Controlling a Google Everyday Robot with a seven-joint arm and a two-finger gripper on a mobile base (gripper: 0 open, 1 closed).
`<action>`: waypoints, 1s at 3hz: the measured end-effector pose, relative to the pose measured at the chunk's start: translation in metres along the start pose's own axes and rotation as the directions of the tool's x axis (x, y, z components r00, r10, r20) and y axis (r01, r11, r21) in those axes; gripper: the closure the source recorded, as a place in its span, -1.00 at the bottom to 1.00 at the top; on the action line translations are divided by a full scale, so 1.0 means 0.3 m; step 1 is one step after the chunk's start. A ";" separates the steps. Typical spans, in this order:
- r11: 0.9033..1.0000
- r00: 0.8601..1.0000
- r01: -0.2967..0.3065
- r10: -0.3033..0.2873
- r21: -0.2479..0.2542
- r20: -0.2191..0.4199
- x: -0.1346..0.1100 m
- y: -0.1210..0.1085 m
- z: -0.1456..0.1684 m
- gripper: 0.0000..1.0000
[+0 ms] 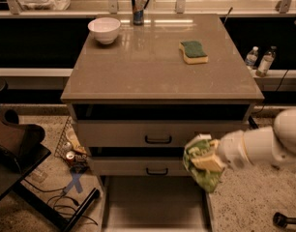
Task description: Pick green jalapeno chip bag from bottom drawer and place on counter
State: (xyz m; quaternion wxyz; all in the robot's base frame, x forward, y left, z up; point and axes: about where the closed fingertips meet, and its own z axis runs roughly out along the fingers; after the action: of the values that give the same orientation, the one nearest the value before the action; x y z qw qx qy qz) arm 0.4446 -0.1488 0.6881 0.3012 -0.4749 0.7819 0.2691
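gripper (pixel 205 161) w/ chip bag (pixel 202 179) over bottom drawer (pixel 153 204) R edge | sponge (pixel 193 51) on counter (pixel 138 71) R | bowl (pixel 104 30) back-L

End effector (pixel 205 162) half-buried in green bag (pixel 202 179)

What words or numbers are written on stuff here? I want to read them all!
No text here can be read.
green jalapeno chip bag, gripped by the end effector in front of the drawers, above the bottom drawer: print too blurred to read.
can at the back of the counter: label too small.
bottles right of the cabinet: labels too small.
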 end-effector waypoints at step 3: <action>0.963 0.965 0.252 -0.257 0.094 0.052 -0.924 -0.001 -0.144 1.00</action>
State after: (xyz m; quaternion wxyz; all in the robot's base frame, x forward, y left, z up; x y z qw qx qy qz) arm 0.5374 -0.0185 0.9186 0.3783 -0.5493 0.7151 0.2092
